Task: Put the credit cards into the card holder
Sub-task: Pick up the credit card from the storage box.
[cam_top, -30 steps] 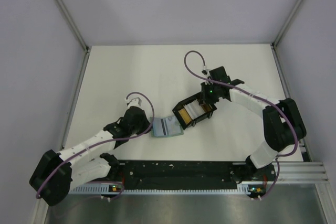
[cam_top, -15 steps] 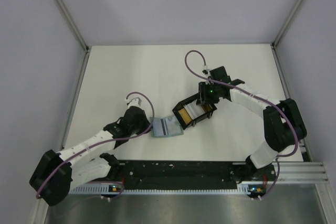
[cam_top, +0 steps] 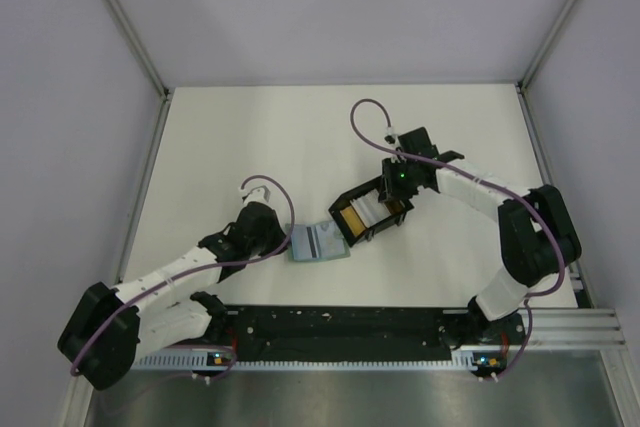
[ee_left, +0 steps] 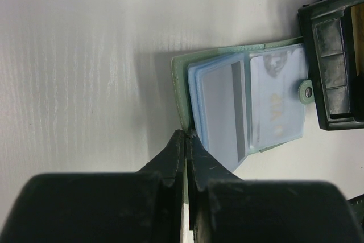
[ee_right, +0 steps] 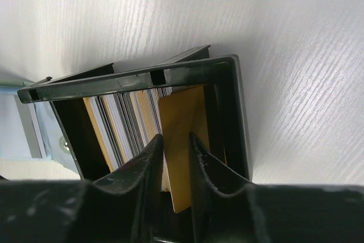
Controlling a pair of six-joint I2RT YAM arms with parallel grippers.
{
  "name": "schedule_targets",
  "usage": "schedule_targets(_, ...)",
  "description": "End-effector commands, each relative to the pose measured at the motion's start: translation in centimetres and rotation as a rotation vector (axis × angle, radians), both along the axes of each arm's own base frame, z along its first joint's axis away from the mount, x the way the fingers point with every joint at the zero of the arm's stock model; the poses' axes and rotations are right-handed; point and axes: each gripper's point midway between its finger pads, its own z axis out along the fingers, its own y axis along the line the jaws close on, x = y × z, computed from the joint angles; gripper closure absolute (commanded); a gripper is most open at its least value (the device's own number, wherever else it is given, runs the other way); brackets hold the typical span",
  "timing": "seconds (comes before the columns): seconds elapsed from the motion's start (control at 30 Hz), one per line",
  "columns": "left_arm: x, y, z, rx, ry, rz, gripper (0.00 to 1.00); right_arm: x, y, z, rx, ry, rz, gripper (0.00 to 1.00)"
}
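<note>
1. Two grippers are noted low over the white table (cam_top: 250, 137), with the task's things grouped between them near the table's middle.
2. Left gripper (ee_left: 186, 136): the jaws are seen pressed together to a thin slit. The tips are set against the edge of the sage-green folding card holder (ee_left: 180, 83). Whether the green cover is pinched between them cannot be told.
3. The card holder (cam_top: 320, 243) is laid open and flat on the table, its pale blue-grey slotted sleeves turned up. From above it is seen just beside the left gripper (cam_top: 287, 236).
4. One pale grey-white card with a dark stripe (ee_left: 219, 112) is seen tucked under the sleeve farther from the box. Faint print is shown through the other sleeve, too blurred to read.
5. The holder's small round snap tab (ee_left: 307, 91) is found right against the black open plastic box (ee_left: 333, 72).
6. Right gripper (ee_right: 176, 140): the fingers are set inside the black box (ee_right: 227, 83) and closing on a yellow-orange plastic card (ee_right: 183, 118), one finger on each side. The card is seen on edge at the end of the box.
7. Many thin upright cards (ee_right: 128, 123), with white, dark and yellow edges, are packed in a row beside the yellow-orange card, in the same compartment.
</note>
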Motion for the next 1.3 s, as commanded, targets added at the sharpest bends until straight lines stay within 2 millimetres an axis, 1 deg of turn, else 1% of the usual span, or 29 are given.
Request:
schedule_targets(0.0, 1.3, -1.0, 1.8, -0.041, -0.056, -0.014, 1.0, 0.9, 0.6, 1.6, 0.016, -0.049, 0.014, 0.82)
schedule_targets(0.1, 1.2, -1.0, 1.6, -0.04, -0.053, -0.013, 1.0, 1.0, 0.4, 2.1, 0.014, -0.063, 0.006, 0.92)
schedule_targets(0.17, 1.2, -0.9, 1.6, -0.041, -0.053, -0.01, 1.0, 1.1, 0.3, 2.3, 0.015, -0.067, 0.0, 0.96)
schedule_targets(0.3, 1.3, -0.9, 1.6, -0.038, -0.053, -0.01, 1.0, 1.4, 0.0, 3.1, 0.03, -0.085, -0.014, 0.96)
schedule_targets(0.37, 1.2, -0.9, 1.6, -0.039, -0.052, -0.012, 1.0, 1.7, -0.3, 3.2, 0.018, -0.095, -0.028, 0.98)
schedule_targets(0.57, 1.2, -0.9, 1.5, -0.038, -0.052, -0.015, 1.0, 2.1, -1.3, 2.2, -0.059, -0.097, -0.036, 0.99)
schedule_targets(0.7, 1.2, -0.8, 1.5, -0.04, -0.051, -0.012, 1.0, 2.1, -2.6, 1.3, -0.199, -0.116, -0.015, 0.99)
schedule_targets(0.77, 1.2, -0.9, 1.5, -0.044, -0.051, -0.011, 1.0, 2.2, -2.9, 1.3, -0.249, -0.133, -0.014, 0.96)
schedule_targets(0.87, 1.2, -0.9, 1.5, -0.043, -0.053, -0.013, 1.0, 1.8, -2.7, 1.1, -0.285, -0.136, 0.012, 0.94)
schedule_targets(0.97, 1.2, -0.9, 1.5, -0.043, -0.053, -0.014, 1.0, 1.3, -2.5, 0.7, -0.316, -0.128, 0.028, 0.93)
schedule_targets(1.17, 1.1, -0.9, 1.4, -0.04, -0.053, -0.019, 1.0, 0.5, -2.9, -0.3, -0.385, -0.109, 0.047, 0.92)
schedule_targets(1.27, 1.1, -0.8, 1.4, -0.04, -0.051, -0.016, 1.0, 0.4, -3.4, -0.4, -0.436, -0.107, 0.033, 0.9)
